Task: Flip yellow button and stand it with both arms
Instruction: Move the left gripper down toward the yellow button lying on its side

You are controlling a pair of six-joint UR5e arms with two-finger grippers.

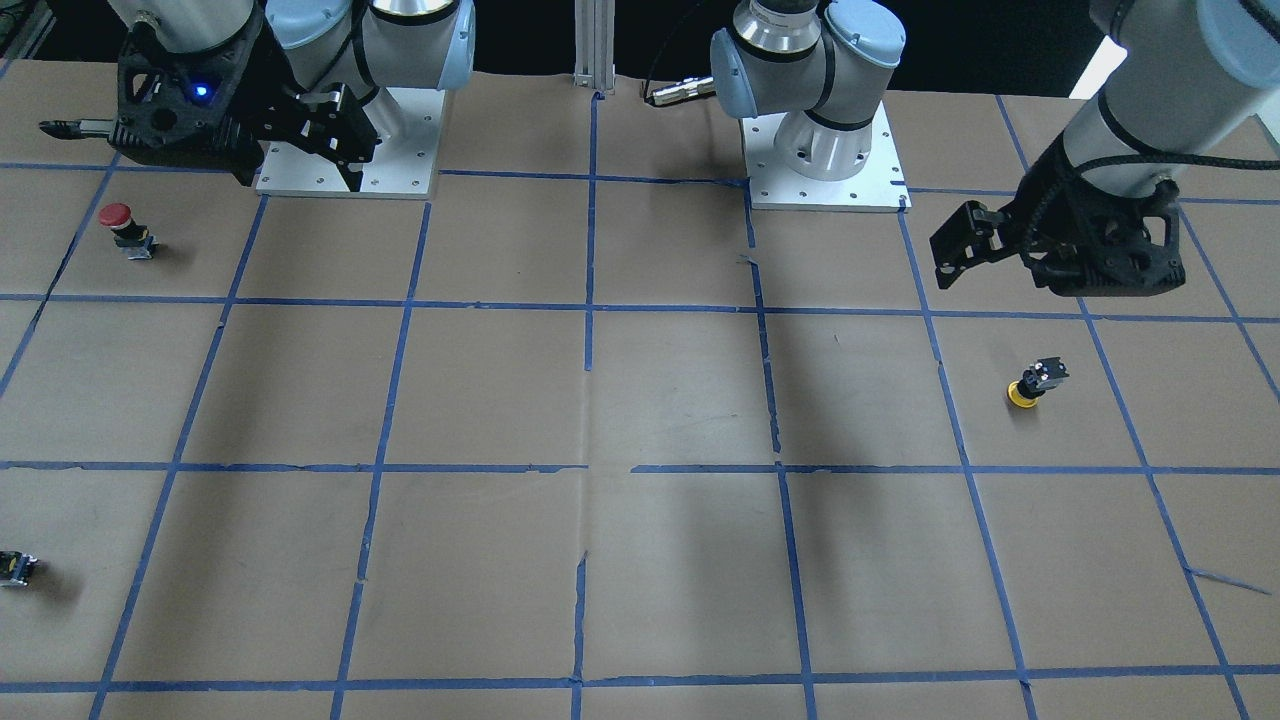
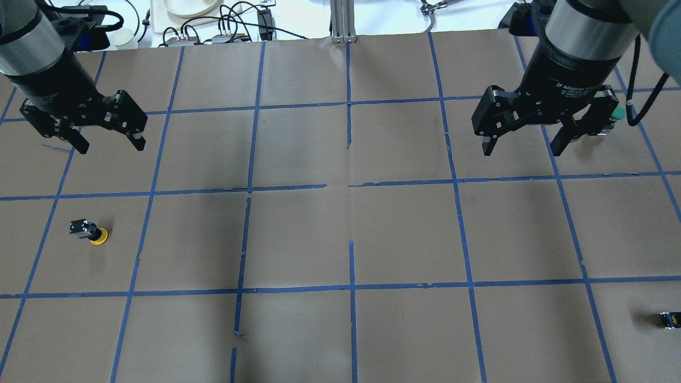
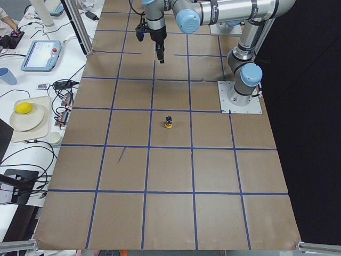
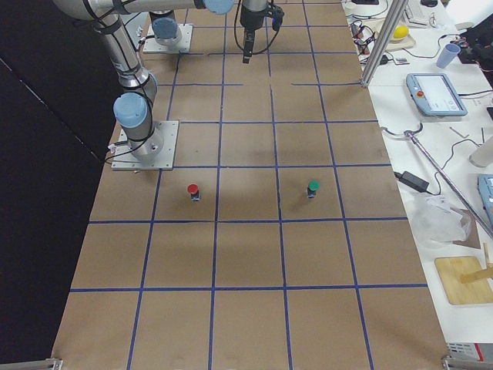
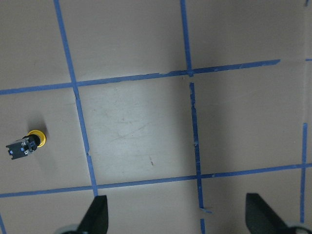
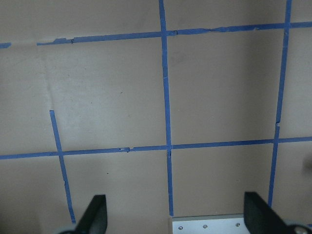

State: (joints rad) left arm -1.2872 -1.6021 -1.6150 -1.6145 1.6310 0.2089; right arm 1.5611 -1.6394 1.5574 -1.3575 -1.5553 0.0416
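My left gripper (image 5: 178, 222) shows at the bottom edge of its wrist view, fingers spread wide and empty; my right gripper (image 2: 520, 151) is just as wide. The yellow button (image 5: 29, 143) sits mid-left, seemingly cap-down. Nothing is grasped yet, so next I must reach over and descend on it.

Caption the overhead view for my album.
Left pincer and right pincer, both open, hover over the table; yellow button sits untouched.
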